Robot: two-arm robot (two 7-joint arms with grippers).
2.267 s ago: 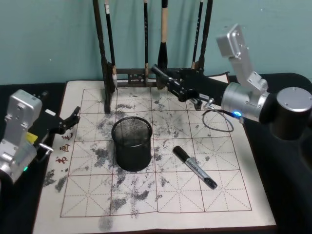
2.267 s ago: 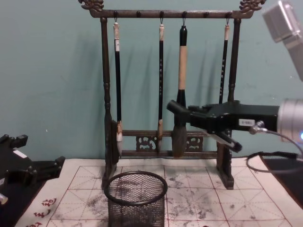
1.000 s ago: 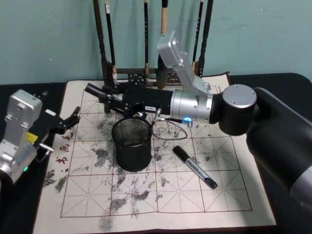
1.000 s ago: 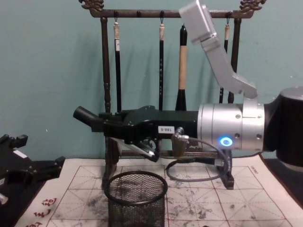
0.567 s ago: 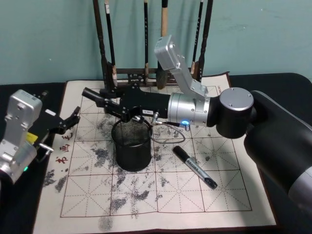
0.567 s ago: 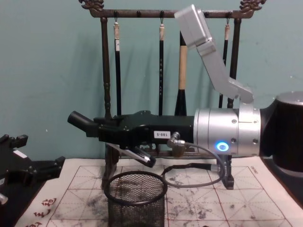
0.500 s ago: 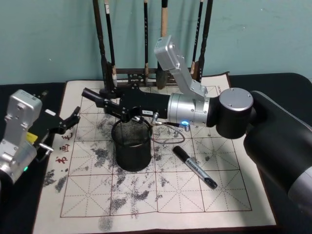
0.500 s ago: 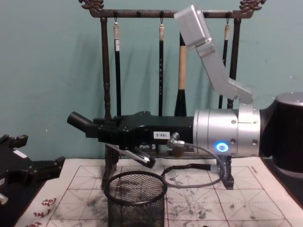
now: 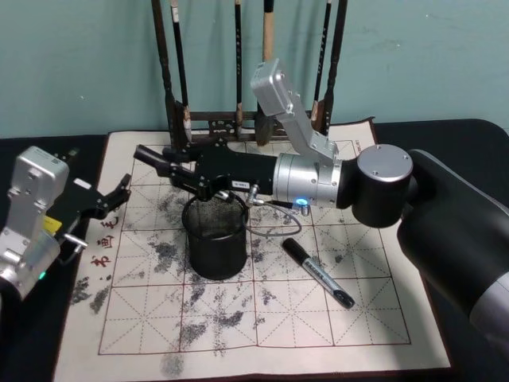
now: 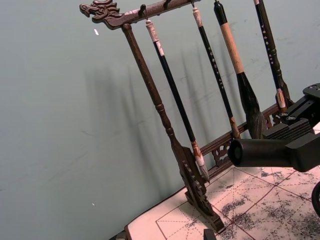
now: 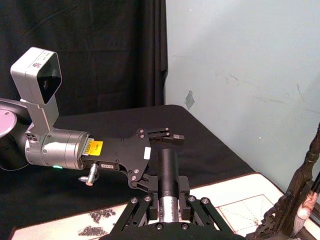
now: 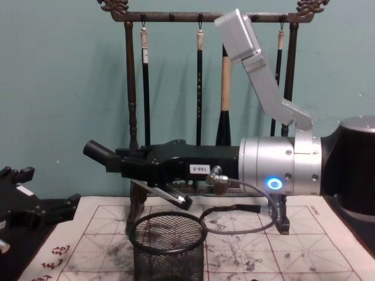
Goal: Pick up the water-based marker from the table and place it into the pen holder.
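I see the marker [image 12: 96, 151] as a thick black cylinder, clamped at a tilt in the right gripper [image 12: 124, 162], its blunt end pointing to the robot's left. It hangs above the pen holder [image 9: 215, 243], reaching out past the rim on the left side and clear of it. The holder is a round black wire-mesh cup with a solid rim, standing upright on the ink-stained mat. Near it on the right, a second black marker [image 9: 318, 274] with a pale label lies flat, slanted.
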